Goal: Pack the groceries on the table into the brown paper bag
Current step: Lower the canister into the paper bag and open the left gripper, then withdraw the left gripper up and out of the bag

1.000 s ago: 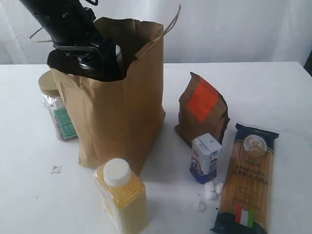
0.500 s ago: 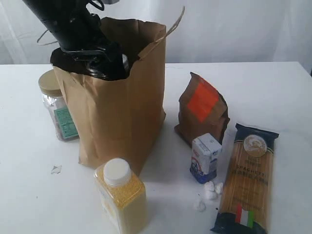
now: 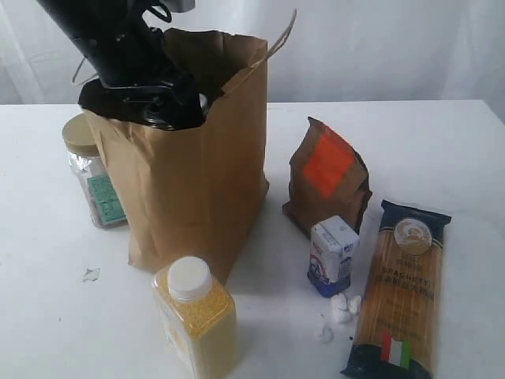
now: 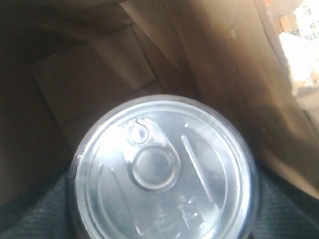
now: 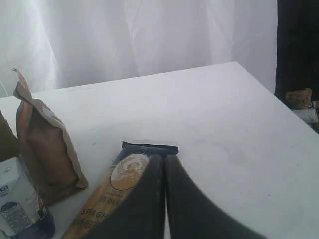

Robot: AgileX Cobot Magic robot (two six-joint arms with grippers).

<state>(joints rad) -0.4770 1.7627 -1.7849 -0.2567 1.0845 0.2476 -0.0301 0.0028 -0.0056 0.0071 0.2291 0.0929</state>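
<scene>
The tall, creased brown kraft paper bag [image 3: 197, 181] stood upright with its mouth open on the wide white tabletop [image 3: 450, 150]. The left gripper [image 3: 180, 109] reached into that mouth from above. Its jaws were spread wide and clamped on the silver-topped dark can [image 4: 164, 169], which hung in the upper part of the bag. In the left wrist view the can's pull-tab lid filled most of the picture. Past it showed the bag's brown walls and part of its folded floor; the floor directly under the can was hidden.

Everything else stood outside the bag. The tan-lidded clear jar [image 3: 91, 174] was upright against the bag's left side, partly behind it. The white-capped bottle of yellow grain [image 3: 197, 316] stood just in front of the bag. To the right, apart from the bag, the brown pouch with an orange-red label [image 3: 327, 185] stood upright. The small white-blue carton [image 3: 333, 254] stood just in front of the pouch. The long spaghetti pack [image 3: 402, 292] lay flat beside the carton, and a few small white lumps [image 3: 341, 309] lay between them.

The right gripper [image 5: 163, 162] had its fingers pressed together and held nothing. In the right wrist view it showed in front of the upper end of the spaghetti pack, and it was out of the exterior view.
</scene>
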